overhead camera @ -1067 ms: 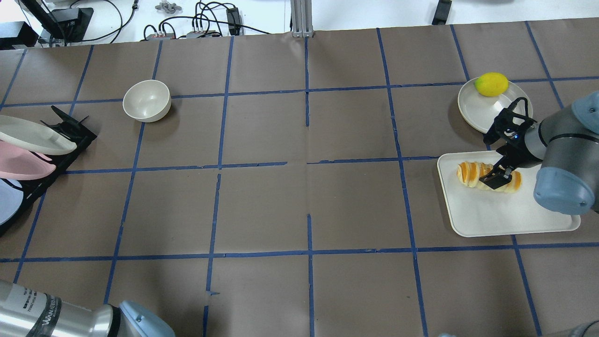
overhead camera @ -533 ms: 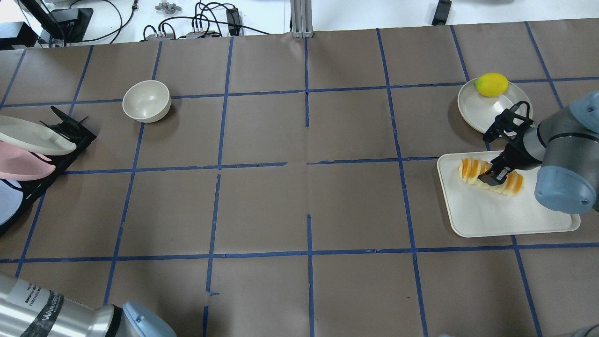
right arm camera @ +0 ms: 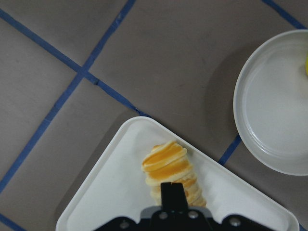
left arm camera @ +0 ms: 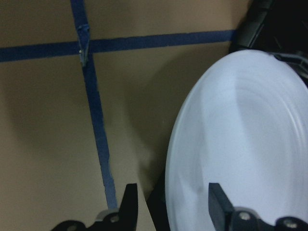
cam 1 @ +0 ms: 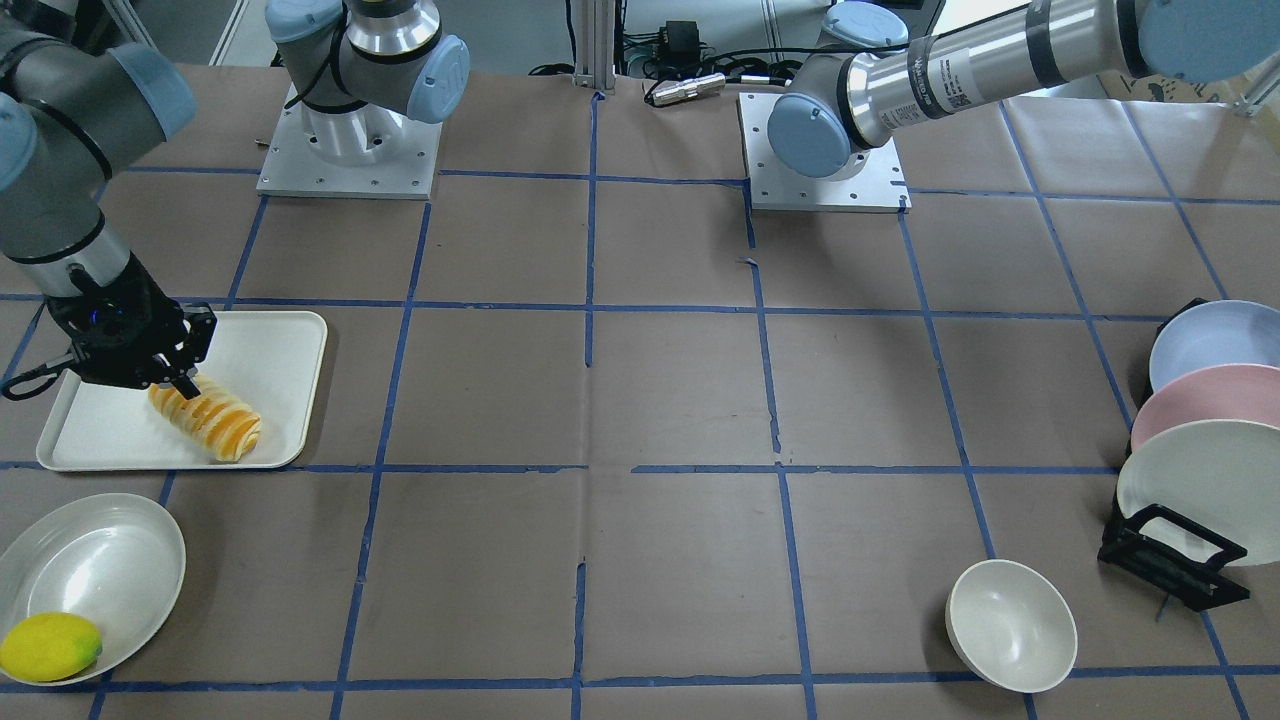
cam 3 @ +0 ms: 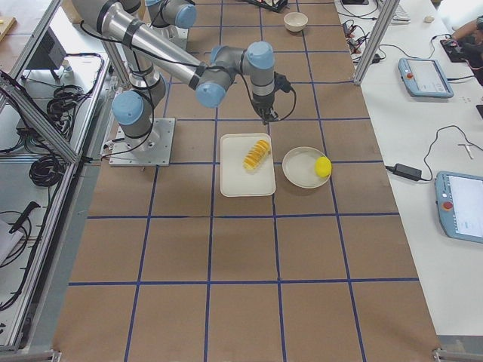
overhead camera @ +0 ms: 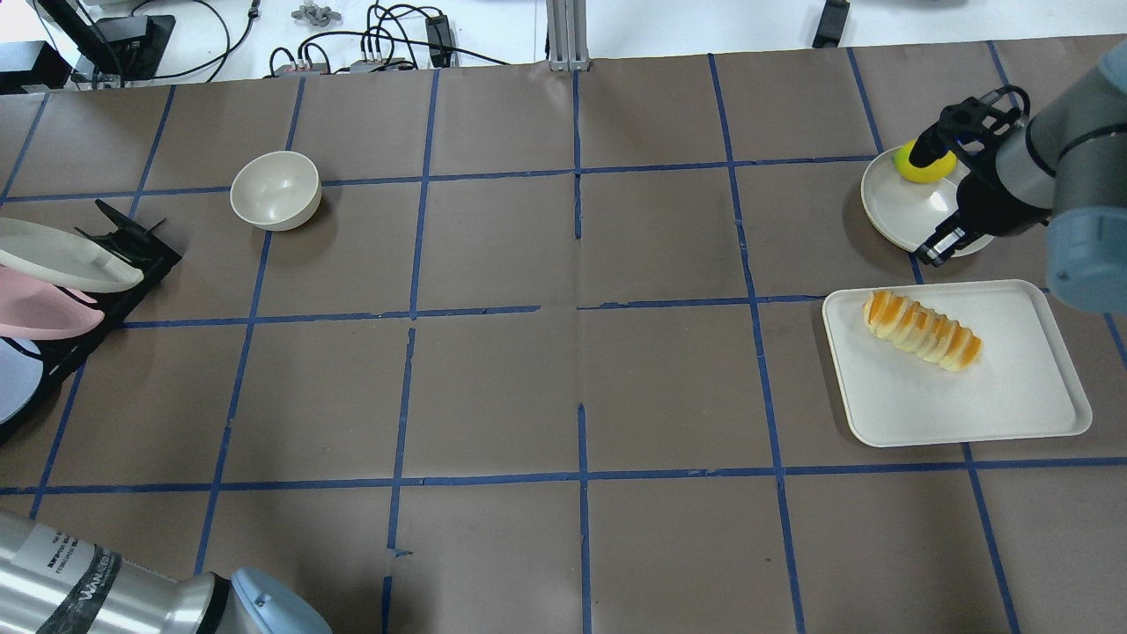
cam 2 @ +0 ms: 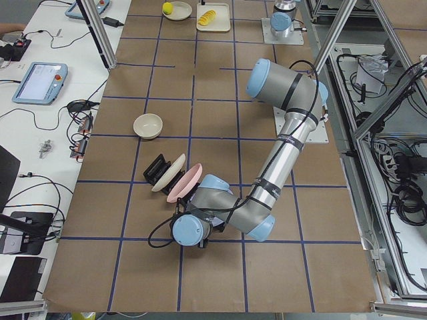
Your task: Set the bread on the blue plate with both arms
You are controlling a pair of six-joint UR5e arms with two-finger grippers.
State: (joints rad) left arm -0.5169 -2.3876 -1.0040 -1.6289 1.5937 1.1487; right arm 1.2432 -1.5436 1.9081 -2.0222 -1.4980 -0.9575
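The bread (overhead camera: 920, 330) lies loose on the white tray (overhead camera: 1012, 396) at the right; it also shows in the front view (cam 1: 205, 420) and the right wrist view (right arm camera: 171, 166). My right gripper (overhead camera: 935, 246) hangs above the tray, fingers together and holding nothing; in the right wrist view (right arm camera: 173, 195) the bread is right under it. The blue plate (overhead camera: 13, 379) stands in the black rack at the far left, also seen in the front view (cam 1: 1210, 340). In the left wrist view my left gripper (left arm camera: 172, 204) is open, its fingers either side of the blue plate's (left arm camera: 250, 144) rim.
A white plate (overhead camera: 907, 211) with a lemon (overhead camera: 924, 167) sits beyond the tray. A cream bowl (overhead camera: 275, 189) stands at the far left. The rack (overhead camera: 132, 251) also holds a pink plate (overhead camera: 44, 313) and a white plate (overhead camera: 62, 255).
My right gripper has closed and risen away from the bread. The bread stays on the tray, turned slightly. The left arm has come down.
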